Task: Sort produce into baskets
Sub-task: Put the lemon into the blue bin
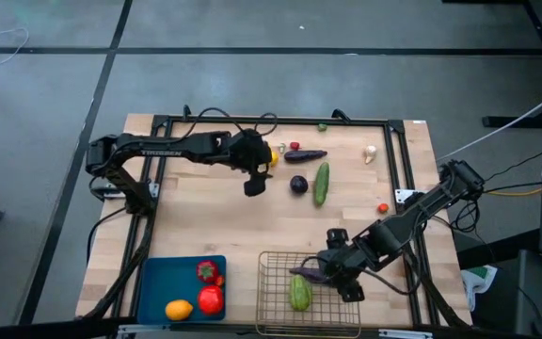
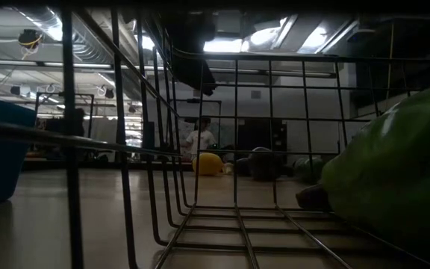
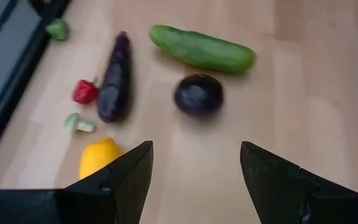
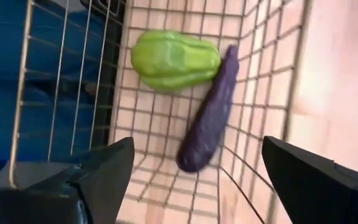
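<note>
Table [image 1: 205,226]: pale wood, framed by black rails.

Blue tray [image 1: 154,290]: at the table's near left corner; held a lemon [image 1: 179,309] and three red fruits [image 1: 210,299].

Wire basket [image 1: 273,282]: just right of the blue tray; held a green pepper [image 4: 174,60] and a long purple eggplant [image 4: 210,115] touching it, the eggplant leaning against the basket's side.

Right gripper [image 4: 191,171]: above the wire basket, fingers spread wide, holding nothing.

Left gripper [image 3: 194,171]: far from the blue tray, toward the table's back edge, fingers parted and empty, above bare wood near a second lemon [image 3: 98,155].

Cucumber [image 3: 201,48]: beyond the left gripper, beside a round dark eggplant [image 3: 197,94].

Second long eggplant [image 3: 114,78]: beside the round one; a small red fruit [image 3: 84,91] just next to it.

Garlic [image 1: 370,154]: nearer the table's back right corner.
</note>
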